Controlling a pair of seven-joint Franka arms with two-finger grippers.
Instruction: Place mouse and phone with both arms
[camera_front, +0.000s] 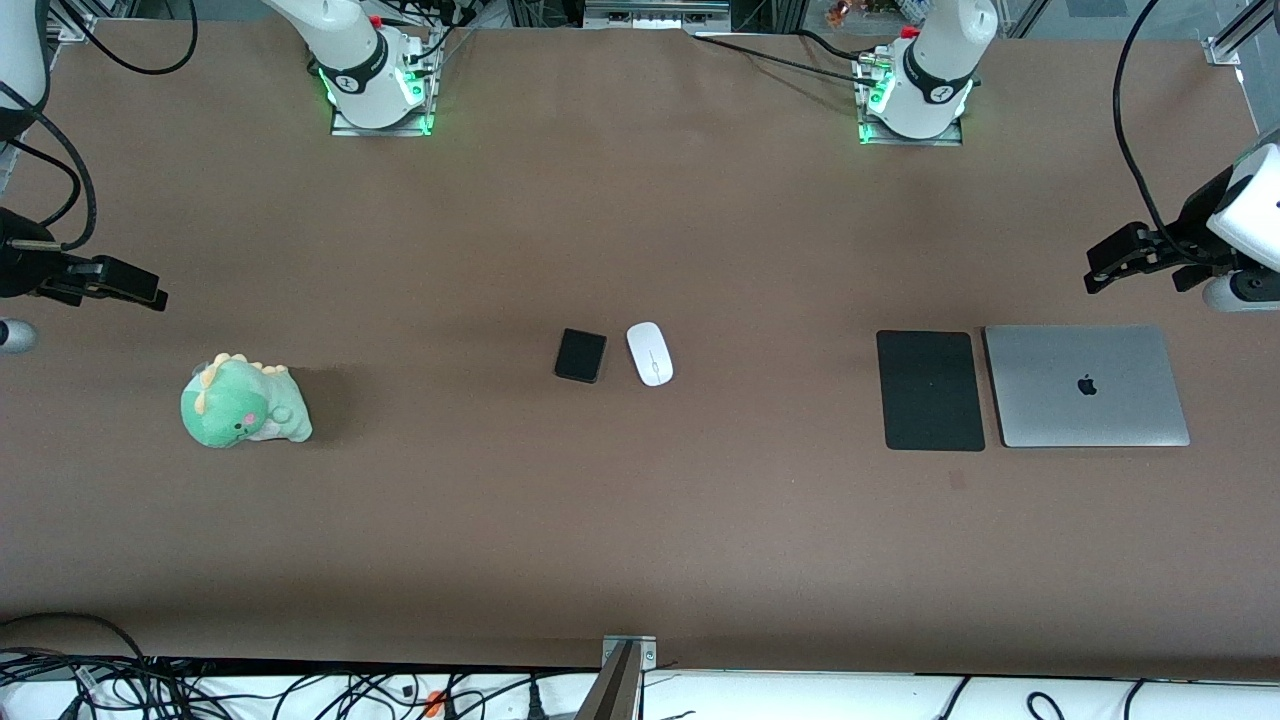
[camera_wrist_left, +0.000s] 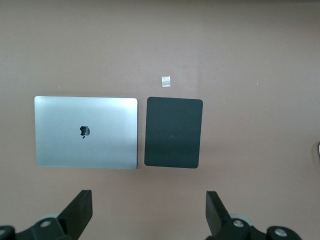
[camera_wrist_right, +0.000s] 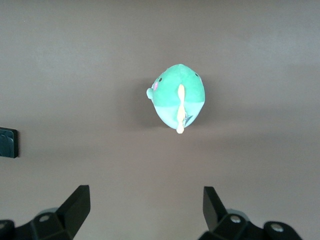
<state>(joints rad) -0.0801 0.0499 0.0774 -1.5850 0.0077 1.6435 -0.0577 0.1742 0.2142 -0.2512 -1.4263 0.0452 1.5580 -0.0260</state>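
Note:
The white oval mouse (camera_front: 650, 353) and the small black phone (camera_front: 581, 355) lie side by side on the brown table at its middle; the mouse is toward the left arm's end. An edge of the phone (camera_wrist_right: 8, 142) shows in the right wrist view. My left gripper (camera_front: 1102, 270) is open and empty, up in the air at the left arm's end of the table; it also shows in the left wrist view (camera_wrist_left: 149, 210). My right gripper (camera_front: 148, 292) is open and empty, up in the air at the right arm's end; it also shows in the right wrist view (camera_wrist_right: 145, 207).
A flat black mat (camera_front: 930, 390) (camera_wrist_left: 173, 132) lies beside a closed silver laptop (camera_front: 1087, 385) (camera_wrist_left: 86, 132) toward the left arm's end. A green plush dinosaur (camera_front: 243, 403) (camera_wrist_right: 178, 95) sits toward the right arm's end. A small tape scrap (camera_wrist_left: 166, 81) lies by the mat.

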